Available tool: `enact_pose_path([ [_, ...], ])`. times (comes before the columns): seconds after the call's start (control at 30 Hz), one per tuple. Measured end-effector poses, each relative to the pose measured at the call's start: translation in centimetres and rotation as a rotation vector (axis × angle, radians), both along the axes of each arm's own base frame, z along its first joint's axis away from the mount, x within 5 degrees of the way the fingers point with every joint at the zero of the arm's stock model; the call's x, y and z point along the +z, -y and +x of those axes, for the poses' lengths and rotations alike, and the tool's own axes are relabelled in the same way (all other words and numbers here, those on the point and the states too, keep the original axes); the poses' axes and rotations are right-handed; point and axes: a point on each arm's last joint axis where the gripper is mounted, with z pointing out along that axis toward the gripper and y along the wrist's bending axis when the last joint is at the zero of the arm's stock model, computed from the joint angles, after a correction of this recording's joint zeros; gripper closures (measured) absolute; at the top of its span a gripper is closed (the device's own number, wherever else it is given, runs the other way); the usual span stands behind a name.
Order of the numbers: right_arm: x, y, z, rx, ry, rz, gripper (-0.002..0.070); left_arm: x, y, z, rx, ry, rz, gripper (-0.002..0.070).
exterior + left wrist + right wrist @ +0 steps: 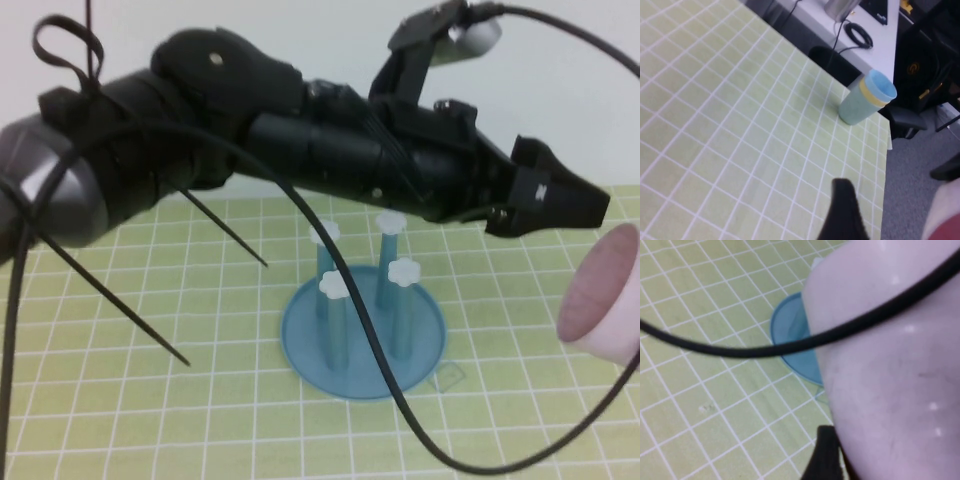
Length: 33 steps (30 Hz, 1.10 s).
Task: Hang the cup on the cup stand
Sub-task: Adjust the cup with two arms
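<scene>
— Seen from the high view, what stands in the way?
— Left arm's bulk and a black cable (370,350) cross above the cup stand (362,335), blue dish, white-capped posts; left gripper (560,200) beyond it, fingers unreadable. The cup (603,293) is raised at far right.
— Left wrist?
— Checked cloth (740,125), a blue-green tumbler (866,98) near its edge.
— Right wrist?
— Smooth pink cup fills its right half; right gripper (827,452) apparently clamps it.
</scene>
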Motion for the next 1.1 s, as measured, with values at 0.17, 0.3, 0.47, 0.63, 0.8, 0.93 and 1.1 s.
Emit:
enact_pose_path([
  [0.17,0.0,0.0,0.0,-0.008,-0.013,0.01,0.0093,1.6,-1.2,0.0,-0.08,0.031,0.018,0.0205],
  [0.3,0.0,0.0,0.0,-0.016,-0.02,0.017,0.0093,2.3,-3.1,0.2,-0.152,-0.018,0.051,0.0205],
  [0.47,0.0,0.0,0.0,-0.021,-0.025,0.022,0.0093,3.0,-3.6,-0.7,-0.247,-0.009,0.077,0.0205],
  [0.63,0.0,0.0,0.0,-0.022,-0.026,0.023,0.0093,3.1,-1.7,-2.3,-0.292,0.019,0.083,0.0205],
  [0.8,0.0,0.0,0.0,-0.023,-0.027,0.024,0.0094,2.8,-0.2,-3.4,-0.306,0.061,0.118,0.0205],
  [0.93,0.0,0.0,0.0,-0.023,-0.027,0.024,0.0093,2.9,0.6,-3.8,-0.294,0.063,0.101,0.0205],
  [1.1,0.0,0.0,0.0,-0.023,-0.027,0.024,0.0094,2.3,1.7,-4.3,-0.317,0.041,0.1,0.0205],
])
